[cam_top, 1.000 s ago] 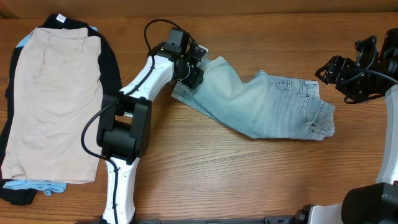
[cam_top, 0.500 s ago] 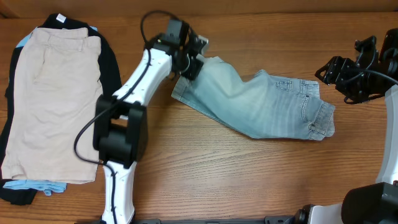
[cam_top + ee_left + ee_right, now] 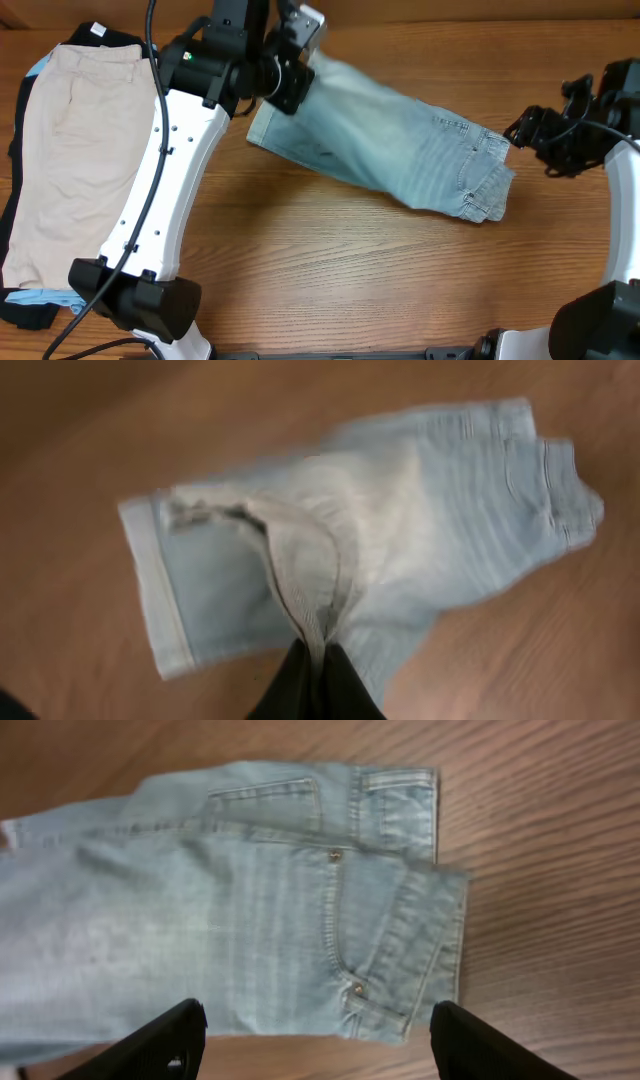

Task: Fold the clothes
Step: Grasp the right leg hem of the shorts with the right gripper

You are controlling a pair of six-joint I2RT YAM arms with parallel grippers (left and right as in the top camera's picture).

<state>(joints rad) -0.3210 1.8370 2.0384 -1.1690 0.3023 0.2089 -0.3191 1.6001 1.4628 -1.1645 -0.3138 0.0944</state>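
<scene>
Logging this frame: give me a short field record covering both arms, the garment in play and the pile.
left gripper: shut on the leg end of the denim shorts
right gripper: open, above the waistband end, holding nothing
denim shorts: stretched across the table, partly blurred
pile: beige shorts on top, black garment beneath, at the overhead view's left

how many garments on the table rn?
4: denim shorts mid-table, pinched by the left gripper; beige shorts topping the left stack, black garment and light-blue one beneath. More may be hidden.
</scene>
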